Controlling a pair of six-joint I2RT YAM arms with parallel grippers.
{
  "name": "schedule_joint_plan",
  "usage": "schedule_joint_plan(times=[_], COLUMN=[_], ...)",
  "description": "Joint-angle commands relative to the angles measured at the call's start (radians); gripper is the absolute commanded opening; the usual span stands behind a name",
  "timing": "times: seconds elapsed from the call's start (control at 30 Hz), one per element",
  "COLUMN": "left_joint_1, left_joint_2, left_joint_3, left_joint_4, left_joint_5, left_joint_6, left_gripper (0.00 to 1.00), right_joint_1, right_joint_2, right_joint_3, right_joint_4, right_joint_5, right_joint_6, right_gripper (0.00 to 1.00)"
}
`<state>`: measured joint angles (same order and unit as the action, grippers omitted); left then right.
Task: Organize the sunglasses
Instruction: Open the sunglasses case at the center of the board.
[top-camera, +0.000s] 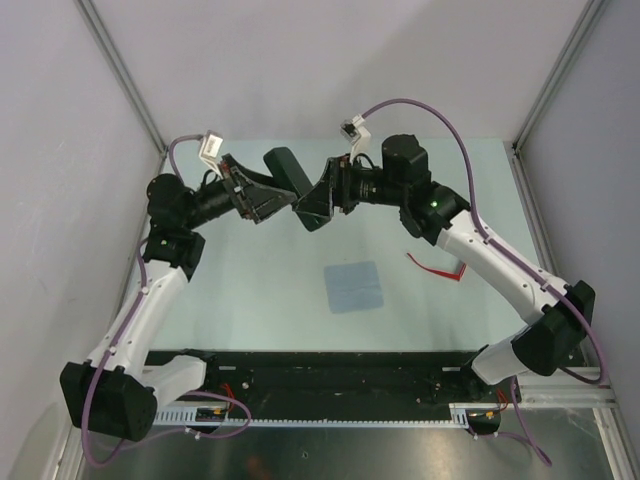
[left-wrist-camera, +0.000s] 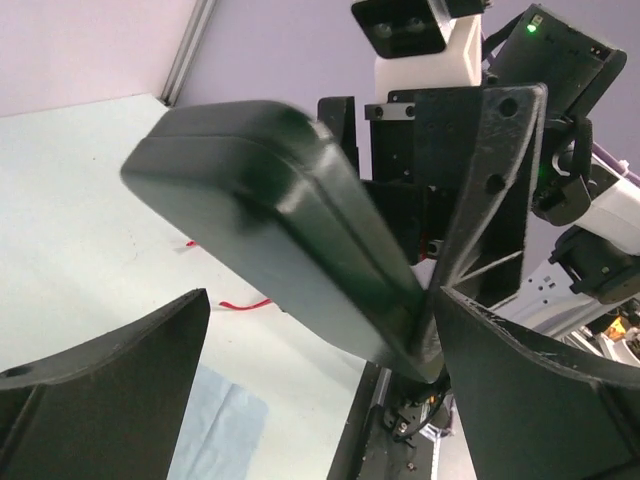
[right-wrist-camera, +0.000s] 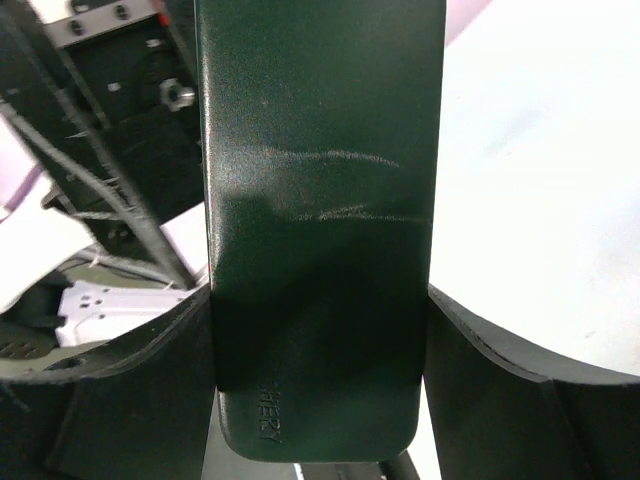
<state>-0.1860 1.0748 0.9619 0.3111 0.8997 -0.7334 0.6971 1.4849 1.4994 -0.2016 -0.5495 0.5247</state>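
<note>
**Right now the right gripper is pinching the case in mid-air**

Up at the far middle of the table (top-camera: 250, 300), both arms are meeting nose to nose. The right gripper (top-camera: 312, 205) is clamping the dark case (top-camera: 287, 168) by one end. In its wrist view the case is filling the whole gap, and the right fingers (right-wrist-camera: 500, 400) are pressing against its two long sides. The case is hanging above the table, with its free end pointing away from the right gripper and towards the left arm.

The left gripper (top-camera: 268, 196) is facing it with its jaws standing wide apart. In the left wrist view, the left fingers (left-wrist-camera: 110, 390) are sitting low at either side of the frame. The case is crossing above and between them, and I cannot tell whether it is touching them.

The sunglasses (top-camera: 435, 266) are lying on the table beneath the right forearm, well apart from both grippers, and only thin red lines of the frame are showing. The cloth (top-camera: 355, 286) is lying flat near the middle of the table, just left of the sunglasses.
</note>
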Motion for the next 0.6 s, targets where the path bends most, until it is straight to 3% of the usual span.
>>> schedule_joint_plan(times=[0.0,0.4,0.57], left_joint_1=[-0.018,-0.023,-0.023], left_joint_2=[0.002,-0.078,-0.09], left_joint_3=[0.05,0.066,0.066], left_joint_4=[0.075,0.164,0.204], left_joint_5=[0.059,0.1,0.152], left_joint_6=[-0.049,-0.083,-0.07], left_gripper=[1.0,1.0,0.83], right_joint_1=[0.008,0.03,0.028], right_joint_2=[-0.064,-0.103,-0.112], right_joint_3=[0.038,0.032,0.028], right_joint_4=[0.137,0.185,0.248], right_joint_5=[-0.127,-0.283,-0.335], right_joint_6=[0.049,0.064,0.107], right_gripper=[0.36,0.37,0.36])
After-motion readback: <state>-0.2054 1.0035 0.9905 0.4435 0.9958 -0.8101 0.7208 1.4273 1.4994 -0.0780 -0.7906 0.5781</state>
